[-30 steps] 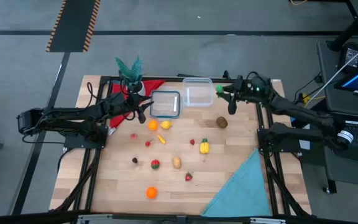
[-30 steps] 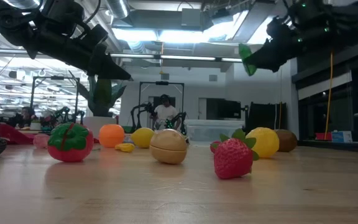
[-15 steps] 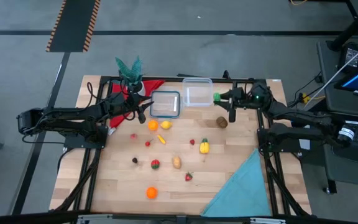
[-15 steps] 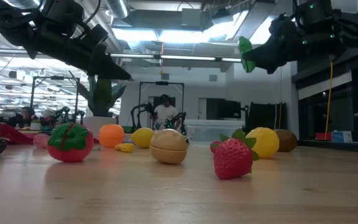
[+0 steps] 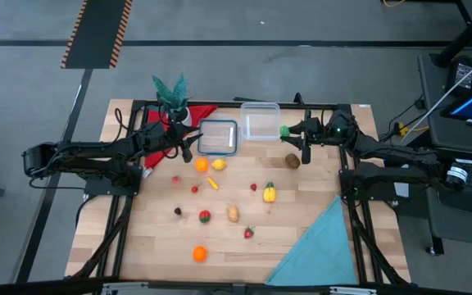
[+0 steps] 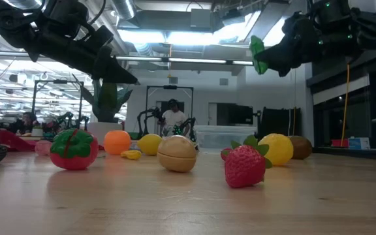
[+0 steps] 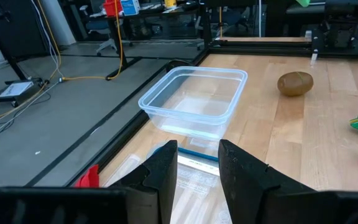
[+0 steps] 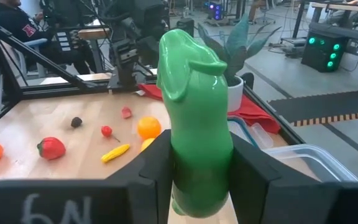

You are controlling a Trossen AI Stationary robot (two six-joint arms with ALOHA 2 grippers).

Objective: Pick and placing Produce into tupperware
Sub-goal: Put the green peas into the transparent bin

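Observation:
My right gripper [image 5: 291, 129] is shut on a green toy vegetable [image 5: 284, 129], in the air just right of the clear tupperware tub [image 5: 260, 121], which stands on the table near the far edge. The green piece fills the right wrist view [image 8: 194, 112] and shows high up in the low view [image 6: 256, 53]. My left gripper [image 5: 188, 147] is open and hovers by the left edge of the blue-rimmed lid [image 5: 218, 137]; its wrist view looks at the tub [image 7: 194, 102]. The other produce lies loose on the table, among it an orange [image 5: 201, 165], a tomato [image 5: 206, 216] and a brown kiwi [image 5: 292, 161]. My right gripper pinches the green vegetable's lower body [image 8: 197, 186] between its two fingers [image 8: 157, 168], one on each side. The fingers come at it about level, from the table's right. The vegetable is lifted clear of the table and its thicker end [image 8: 188, 50] sticks out beyond the fingertips.
A teal cloth [image 5: 318, 246] covers the near right corner. A potted plant [image 5: 170, 90] and a red cloth [image 5: 201, 111] sit at the far left, behind the lid. A second orange [image 5: 199, 254] lies near the front edge. People sit in the room beyond the table.
My right gripper, still shut on the green vegetable, has swung a little toward the near edge and toward the tub's right side. The left arm and the loose produce have stayed put.

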